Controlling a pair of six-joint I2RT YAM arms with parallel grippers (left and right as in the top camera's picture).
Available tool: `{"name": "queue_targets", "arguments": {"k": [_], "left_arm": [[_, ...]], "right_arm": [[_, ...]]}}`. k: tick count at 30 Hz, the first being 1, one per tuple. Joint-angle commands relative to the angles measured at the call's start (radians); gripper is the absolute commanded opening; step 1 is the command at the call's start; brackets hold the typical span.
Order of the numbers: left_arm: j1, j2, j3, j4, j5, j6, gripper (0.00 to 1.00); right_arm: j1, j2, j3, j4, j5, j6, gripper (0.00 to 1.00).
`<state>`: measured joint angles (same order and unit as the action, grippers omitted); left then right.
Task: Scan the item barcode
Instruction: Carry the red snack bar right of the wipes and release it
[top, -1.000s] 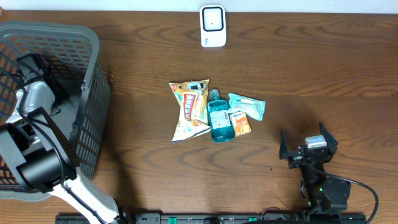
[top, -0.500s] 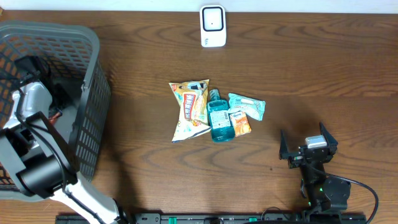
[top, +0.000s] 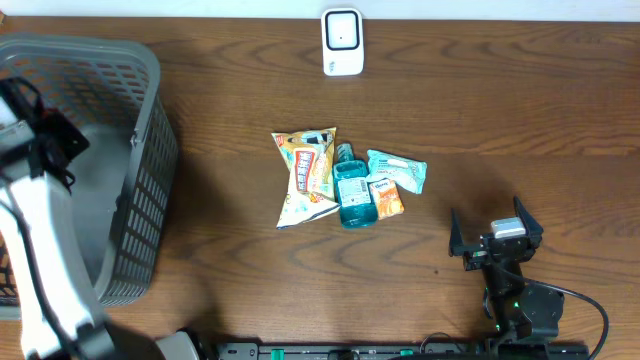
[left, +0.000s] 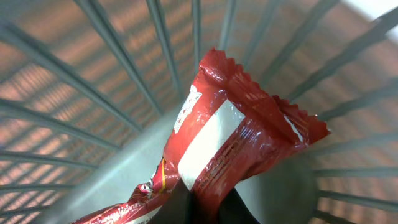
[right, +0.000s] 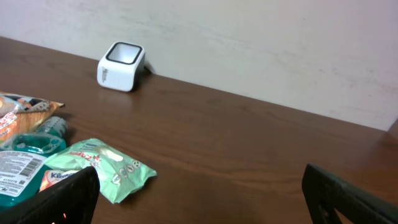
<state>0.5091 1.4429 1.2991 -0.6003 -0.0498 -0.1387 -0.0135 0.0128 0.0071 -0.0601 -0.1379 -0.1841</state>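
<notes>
Left wrist view: red crinkly foil snack packet (left: 230, 149) pinched at its lower end in the closed left jaws, with the bars of the grey plastic mesh basket (top: 150, 190) behind it. Packet long axis runs 7 to 1 o'clock, crimped end pointing 1 o'clock. Right jaws wide open, empty, over dark brown wooden worktop (top: 230, 100) at overhead 4 o'clock.

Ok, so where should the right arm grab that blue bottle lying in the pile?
Probably from straight above, across the near end of the blue bottle, its base. It lies flat, cap pointing away from the arm, and the chip bag and teal wrapper crowd its sides higher up; the base pokes out clearer.
</notes>
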Motion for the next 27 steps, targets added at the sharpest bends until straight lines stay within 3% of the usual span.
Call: {"name": "queue_targets", "arguments": {"k": [1,8,10,14,19,27], "left_arm": [[-0.012,-0.180,0.008,0.011,0.080,-0.017,0.07],[-0.101,-0.445,0.008,0.092,0.338,-0.056,0.07],[-0.172,-0.500,0.008,0.127,0.444,-0.063,0.07],[-0.325,-0.521,0.008,0.153,0.508,-0.087,0.08],[-0.602,-0.424,0.008,0.179,0.510,-0.088,0.07],[-0.953,-0.077,0.008,0.373,0.510,-0.088,0.07]], "right_arm": [[0.001,0.000,-0.002,-0.004,0.001,0.015,0.99],[0.001,0.000,-0.002,-0.004,0.001,0.015,0.99],[0.001,0.000,-0.002,-0.004,0.001,0.015,0.99],[0.001,0.000,-0.002,-0.004,0.001,0.015,0.99],[0.001,0.000,-0.002,-0.004,0.001,0.015,0.99],[0.001,0.000,-0.002,-0.004,0.001,0.015,0.99]]}}
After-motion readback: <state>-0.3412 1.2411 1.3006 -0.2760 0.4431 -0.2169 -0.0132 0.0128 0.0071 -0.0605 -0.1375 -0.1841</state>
